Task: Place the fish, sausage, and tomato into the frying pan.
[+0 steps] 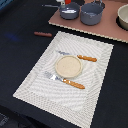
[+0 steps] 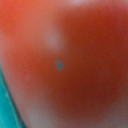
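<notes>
One tomato (image 2: pixel 70 65) (blurred) against lens

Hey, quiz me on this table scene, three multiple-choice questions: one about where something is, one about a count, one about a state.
1. Where does the sausage lie?
A. In the frying pan
B. On the tan plate
C. On the dark table, off the placemat

2. How many orange-handled utensils lie on the placemat?
A. Two
B. One
C. Four

3. What state is the tan plate in?
A. Piled with food
B. Empty
C. Broken in half

Answers:
1 C: it lies on the dark surface beyond the placemat's edge.
2 A: one lies on each side of the plate.
3 B: its whole face shows bare and unbroken.
</notes>
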Motion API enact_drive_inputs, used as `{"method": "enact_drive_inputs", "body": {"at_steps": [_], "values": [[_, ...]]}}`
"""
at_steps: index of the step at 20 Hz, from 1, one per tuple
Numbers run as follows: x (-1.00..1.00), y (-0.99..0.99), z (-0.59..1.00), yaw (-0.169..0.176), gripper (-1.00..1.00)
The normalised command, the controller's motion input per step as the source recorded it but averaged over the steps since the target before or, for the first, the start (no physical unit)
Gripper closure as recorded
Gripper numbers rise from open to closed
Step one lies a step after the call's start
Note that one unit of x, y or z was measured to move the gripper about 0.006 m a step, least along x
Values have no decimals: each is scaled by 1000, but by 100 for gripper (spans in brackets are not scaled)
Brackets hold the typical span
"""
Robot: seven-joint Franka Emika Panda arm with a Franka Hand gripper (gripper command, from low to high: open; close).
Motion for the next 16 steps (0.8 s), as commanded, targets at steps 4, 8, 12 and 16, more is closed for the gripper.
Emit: {"method": "enact_drive_inputs", "body": {"at_steps": [4,8,12,16], "values": [[289,509,-34,0,100],[166,423,-142,0,-100],[176,424,-89,0,-100],[271,479,687,0,-100]]}}
